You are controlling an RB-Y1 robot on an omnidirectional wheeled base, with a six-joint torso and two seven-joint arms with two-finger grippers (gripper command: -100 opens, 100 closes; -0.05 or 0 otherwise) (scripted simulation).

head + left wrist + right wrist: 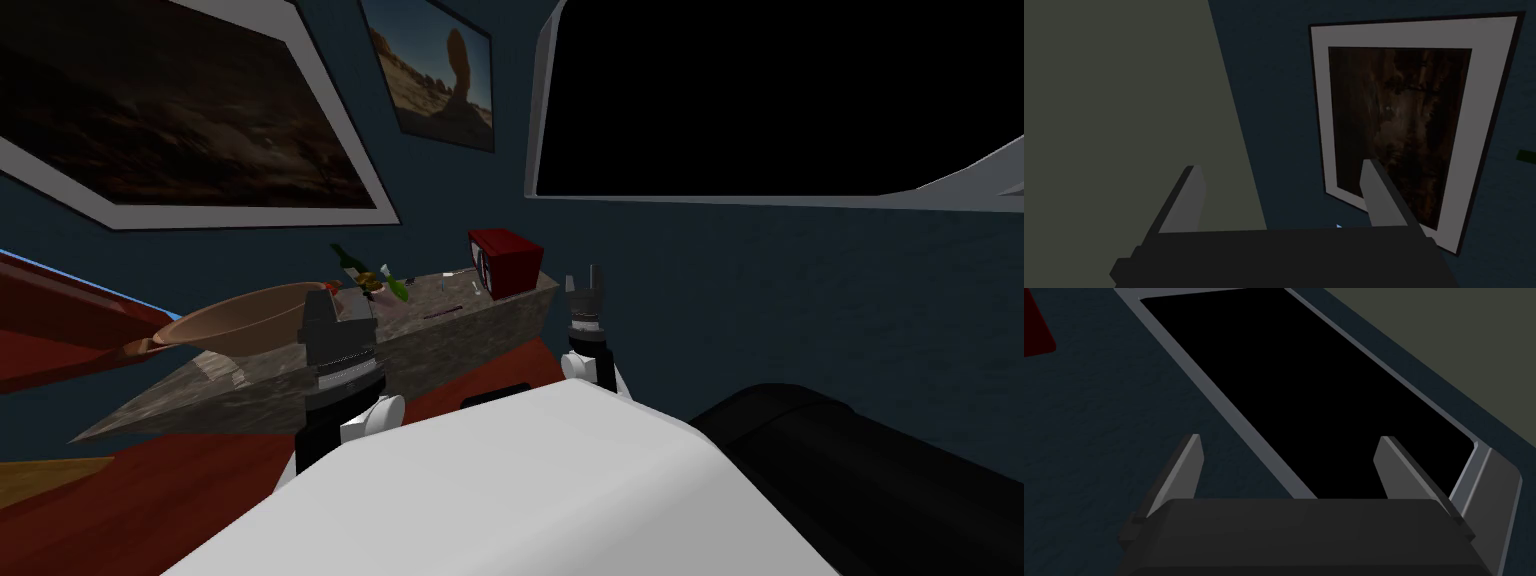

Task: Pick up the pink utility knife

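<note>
Left claw (1281,170): open, blades wide apart, nothing between them; in the head view it sits at the near edge of the table (500,322), just in front of the bowl (250,315).
Right claw (585,277): open and empty, blades pointing up, off the table's right end.
Knife (442,312): a thin pinkish sliver lying flat on the table top, too small to read blade from handle. It is at 3 o'clock from the left claw and 8 o'clock from the right claw, apart from both.
Neighbours: red box (505,262) at 2 o'clock from the knife, near it; bottle (350,262) at 10 o'clock, further off.
Step in hand: the reach, as I judge it; neither claw points at the knife yet.
Which arm: the left looks closer, with a direct path over the table top.
How to do it well: tip the wrist so the blades point down, come in from above, and set the blades across the knife's narrow width, not along its length.
Descent: go low enough to bracket a flat thing, slowly, since the blades will meet the table top.
Risk: sweeping past the red box, or nudging the knife aside with one blade before closing.
</note>
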